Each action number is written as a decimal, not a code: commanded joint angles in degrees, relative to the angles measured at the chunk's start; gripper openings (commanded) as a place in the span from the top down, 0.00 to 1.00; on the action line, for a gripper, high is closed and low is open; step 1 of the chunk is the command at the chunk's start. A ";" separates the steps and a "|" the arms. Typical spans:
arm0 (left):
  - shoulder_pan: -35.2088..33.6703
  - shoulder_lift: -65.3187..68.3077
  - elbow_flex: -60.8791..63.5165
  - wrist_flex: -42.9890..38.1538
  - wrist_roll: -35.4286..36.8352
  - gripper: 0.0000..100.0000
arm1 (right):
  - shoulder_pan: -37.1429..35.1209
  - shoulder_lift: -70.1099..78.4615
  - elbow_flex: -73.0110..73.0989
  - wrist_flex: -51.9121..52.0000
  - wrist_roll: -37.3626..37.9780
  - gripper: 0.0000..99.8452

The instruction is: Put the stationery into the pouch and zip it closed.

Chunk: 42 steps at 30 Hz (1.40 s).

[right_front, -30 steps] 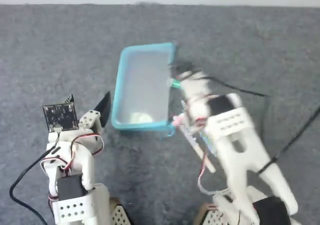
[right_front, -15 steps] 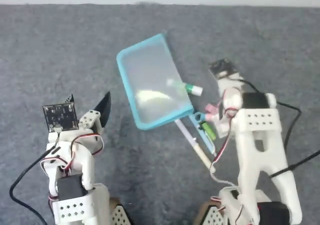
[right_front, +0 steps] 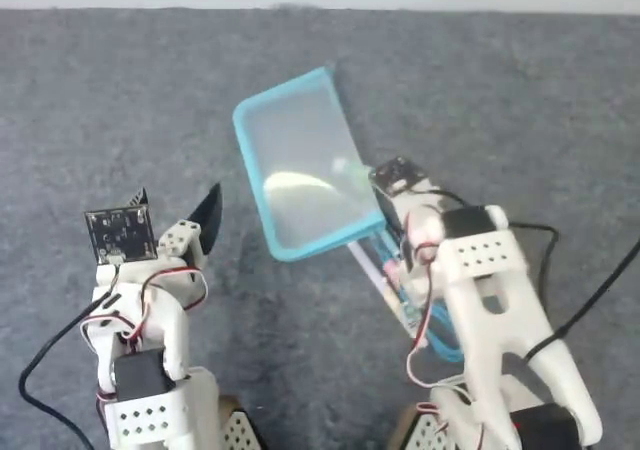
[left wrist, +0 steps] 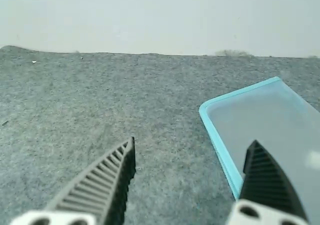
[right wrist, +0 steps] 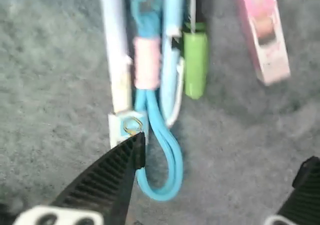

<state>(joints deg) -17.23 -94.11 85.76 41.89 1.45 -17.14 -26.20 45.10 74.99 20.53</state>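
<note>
Between the wide-spread, empty fingers of the right gripper, close by one fingertip, a looped blue cord; just past it, side by side, a white pen and a green marker, with a pink eraser slightly apart. Farther ahead, the blue-edged pouch, flat on grey felt. Ahead of the left gripper, likewise wide and empty, bare felt, then the pouch's corner beyond one fingertip.

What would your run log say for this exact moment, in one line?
left tool: open, empty, near pouch | right tool: open, over loose stationery | green marker, pink eraser: on mat, outside pouch
</note>
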 commanded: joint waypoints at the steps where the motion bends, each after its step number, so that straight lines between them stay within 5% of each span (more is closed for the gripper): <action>1: -0.26 -0.53 -0.84 -1.93 0.62 0.67 | -6.11 -2.15 -0.35 -2.77 0.26 0.56; 6: -0.26 -0.53 -0.84 -1.76 0.62 0.67 | -13.23 -1.89 0.88 -7.16 -4.31 0.56; 13: -0.18 -0.53 -0.84 -1.67 0.62 0.67 | -13.49 6.37 1.85 -14.37 -4.57 0.56; 23: -0.18 -0.62 -0.84 -1.85 0.62 0.67 | -13.05 12.53 1.93 -16.84 -9.76 0.77; 42: 2.64 -0.79 -0.75 -0.53 0.44 0.67 | -5.85 0.75 8.53 -22.37 -9.76 0.77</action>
<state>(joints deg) -14.95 -94.11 85.76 41.89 1.45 -23.82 -21.98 53.89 53.71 11.12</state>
